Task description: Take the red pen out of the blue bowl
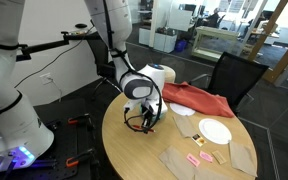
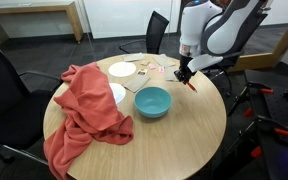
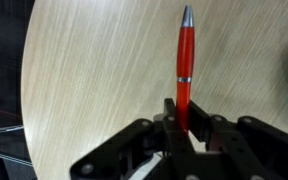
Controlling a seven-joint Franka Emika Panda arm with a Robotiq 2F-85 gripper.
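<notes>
- The gripper (image 2: 185,72) has its jaws closed narrowly on one end of the red pen (image 3: 184,65), over the round wooden table (image 2: 184,130) beside the blue bowl (image 2: 152,111).
- Risk: held only by its end, the pen could pivot, slip, or roll off the table.

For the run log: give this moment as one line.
gripper: shut on red pen | red pen: out of blue bowl, over table | phase: pen removed, not released

The arm (image 2: 198,28) bends down, its hand (image 2: 185,72) pointing downward, clamped on the red pen (image 3: 185,60).
</notes>
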